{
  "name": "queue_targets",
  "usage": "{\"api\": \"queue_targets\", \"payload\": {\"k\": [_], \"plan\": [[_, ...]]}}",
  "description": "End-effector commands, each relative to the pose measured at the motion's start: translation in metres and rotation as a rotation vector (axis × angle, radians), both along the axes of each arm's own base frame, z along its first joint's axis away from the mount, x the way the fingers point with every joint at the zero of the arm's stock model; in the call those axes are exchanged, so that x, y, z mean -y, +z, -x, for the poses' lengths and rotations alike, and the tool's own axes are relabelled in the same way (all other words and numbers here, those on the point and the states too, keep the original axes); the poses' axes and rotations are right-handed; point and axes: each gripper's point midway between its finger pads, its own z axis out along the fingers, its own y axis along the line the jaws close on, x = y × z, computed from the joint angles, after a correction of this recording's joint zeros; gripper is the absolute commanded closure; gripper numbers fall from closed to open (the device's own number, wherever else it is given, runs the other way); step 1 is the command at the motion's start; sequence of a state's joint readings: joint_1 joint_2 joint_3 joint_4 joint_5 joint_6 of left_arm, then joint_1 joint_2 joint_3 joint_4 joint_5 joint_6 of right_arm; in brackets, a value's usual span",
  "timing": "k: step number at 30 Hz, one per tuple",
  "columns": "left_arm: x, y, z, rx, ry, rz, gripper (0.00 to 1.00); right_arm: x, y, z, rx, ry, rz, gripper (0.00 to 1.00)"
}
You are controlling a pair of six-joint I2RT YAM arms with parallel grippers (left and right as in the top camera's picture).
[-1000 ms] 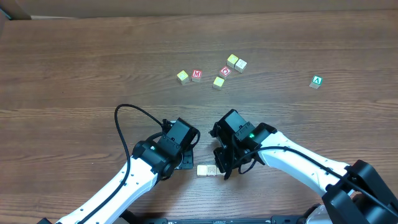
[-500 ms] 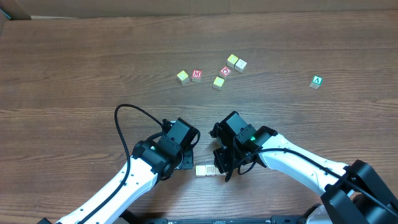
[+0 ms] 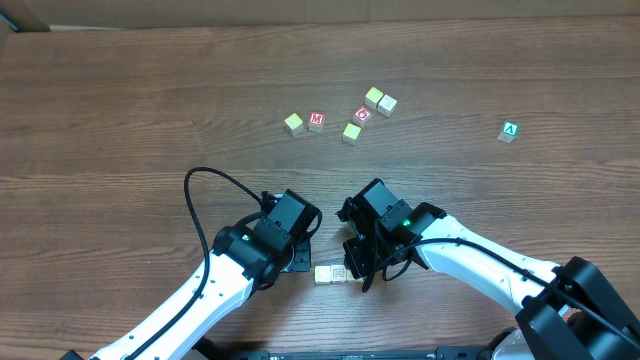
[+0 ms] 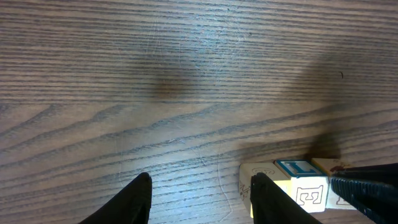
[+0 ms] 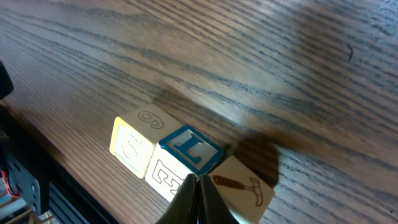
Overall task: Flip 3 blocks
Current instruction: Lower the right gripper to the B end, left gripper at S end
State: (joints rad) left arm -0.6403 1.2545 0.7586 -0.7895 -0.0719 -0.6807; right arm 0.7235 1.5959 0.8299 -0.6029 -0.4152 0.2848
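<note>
Down near the front edge of the table (image 3: 120, 90), the three blocks (image 3: 332, 273) sit touching in a tight row: a yellow-faced block (image 5: 132, 146), a blue-topped block (image 5: 188, 147) in the middle and a hammer block (image 5: 244, 186). The right gripper (image 5: 199, 198) has its fingers pinched together with nothing between them, its tips at the seam between the middle and hammer ones. The left gripper (image 4: 200, 200) is partly spread and empty, low over the wood just beside the yellow-faced end, and other cubes (image 3: 317, 120) lie well apart farther back.
</note>
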Motion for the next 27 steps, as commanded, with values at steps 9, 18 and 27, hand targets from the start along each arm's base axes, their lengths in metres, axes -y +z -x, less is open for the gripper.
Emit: {"api": "queue_targets", "payload": {"k": [9,18,27], "plan": [[-0.002,-0.001,0.001,-0.003,0.020,0.006,0.55,-0.012,0.013,-0.006,0.013,0.010,-0.042,0.96],[-0.002,-0.001,0.000,-0.002,0.020,0.006,0.55,-0.019,0.026,-0.019,0.048,-0.008,-0.056,0.96],[-0.002,-0.001,0.000,-0.002,0.020,0.006,0.55,0.010,0.011,-0.035,0.118,-0.107,0.120,0.96]]}}
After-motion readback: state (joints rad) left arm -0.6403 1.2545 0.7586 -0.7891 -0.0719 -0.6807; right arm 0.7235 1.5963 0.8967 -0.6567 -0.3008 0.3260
